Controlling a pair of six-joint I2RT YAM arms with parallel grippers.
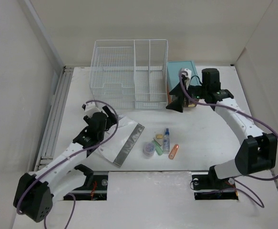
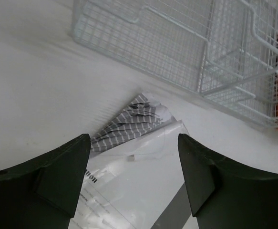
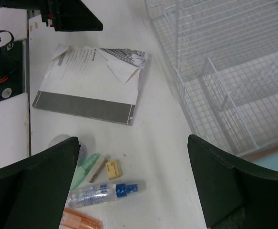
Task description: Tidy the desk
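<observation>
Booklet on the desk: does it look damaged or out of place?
Yes. The booklet lies skewed on the desk in front of the wire basket. Its cover corner nearest the basket is folded back and creased, exposing striped pages. Nothing looks spilled.

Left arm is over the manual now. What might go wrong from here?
1. The manual lies flat on the desk, so the open left gripper may slide over it or crumple its folded corner.
2. Dragging it could scatter the bottle nearby.
3. The wire basket stands close behind; a lift might clip it.
</observation>
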